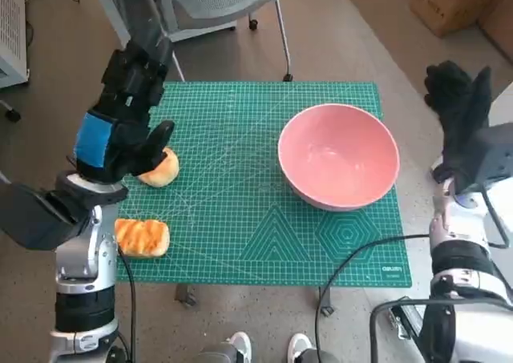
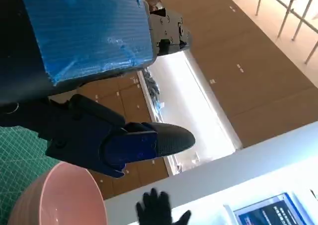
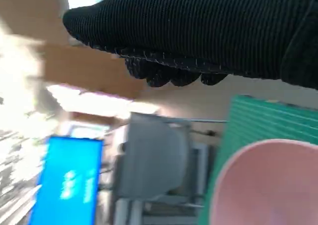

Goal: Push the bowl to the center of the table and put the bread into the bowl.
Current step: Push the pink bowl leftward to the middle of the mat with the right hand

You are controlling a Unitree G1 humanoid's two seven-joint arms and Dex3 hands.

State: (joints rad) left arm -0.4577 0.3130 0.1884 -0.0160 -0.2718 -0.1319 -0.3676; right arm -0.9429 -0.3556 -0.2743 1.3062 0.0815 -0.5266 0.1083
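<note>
A pink bowl (image 1: 338,155) stands empty on the right half of the green mat (image 1: 240,219); it also shows in the wrist views (image 2: 59,197) (image 3: 268,185). A round bun (image 1: 163,171) lies at the mat's left, partly hidden by my left hand (image 1: 120,123). That hand hovers above it, fingers (image 2: 149,140) stretched out and holding nothing. A striped oblong bread (image 1: 143,237) lies near the mat's front left corner. My right hand (image 1: 458,106) is raised beyond the table's right edge, fingers spread and empty, apart from the bowl.
A grey chair (image 1: 210,2) stands behind the table and shows in the right wrist view (image 3: 151,160). Cardboard boxes (image 1: 461,2) sit on the floor at the back right. A person's feet (image 1: 268,348) are at the table's front edge. Black cables (image 1: 353,255) hang by my right arm.
</note>
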